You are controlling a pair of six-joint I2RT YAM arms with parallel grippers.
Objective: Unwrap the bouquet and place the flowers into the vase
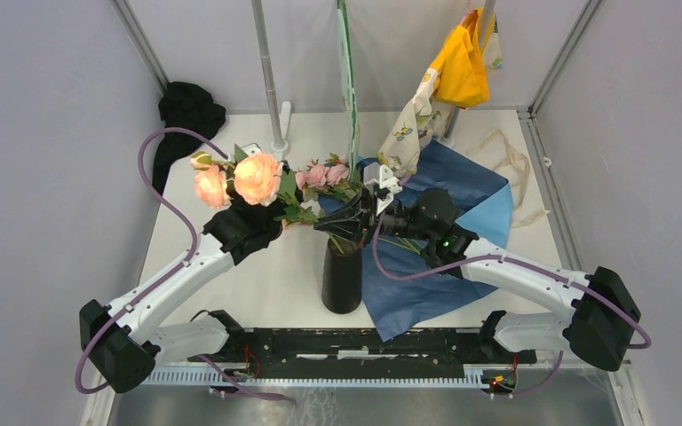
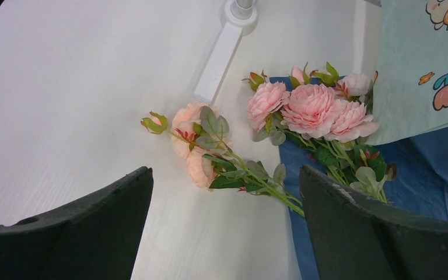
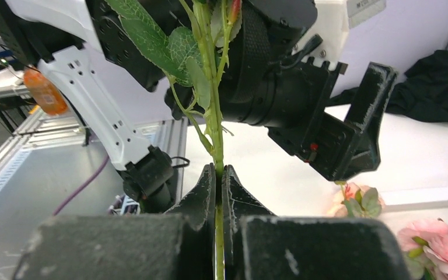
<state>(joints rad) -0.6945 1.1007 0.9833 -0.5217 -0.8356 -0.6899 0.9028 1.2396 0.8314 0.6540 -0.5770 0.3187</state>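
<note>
On the table (image 1: 262, 288), near middle: black vase (image 1: 342, 282), upright, just at the left edge of blue paper (image 1: 413, 306) lying open and flat to the right. At the vase mouth, green leaves and a stem; how far down inside, hidden by the rim and by the gripper above.

Directly over the vase, reaching in from the right: right gripper (image 3: 219, 170), shut tight on a thin green stem (image 3: 213, 116). Stem pinched between both pads, running straight up from them, broad leaves higher, top cut off by the edge of the wrist view. Lower end cut off too, below the fingers.

Left of the vase and close behind the held stem: left gripper (image 2: 224, 174), spread to the full, holding nothing, touching nothing visible. Framed between its fingers, peach roses (image 2: 182, 146) with a small bud, leafy stalk slanting away to the near right behind one finger. Lying on the table. From above, almost hidden under the left gripper; the large, bright roses are on the held stem.

Further right, pink roses (image 2: 318, 111), bunched, heads on the far left corner of the paper, right beside the hem of a pale patterned cloth (image 2: 426, 64) hanging there. Paper dark blue with a lighter blue sheet showing at its right side. Black cloth (image 1: 191, 111) heaped in the far left corner.
</note>
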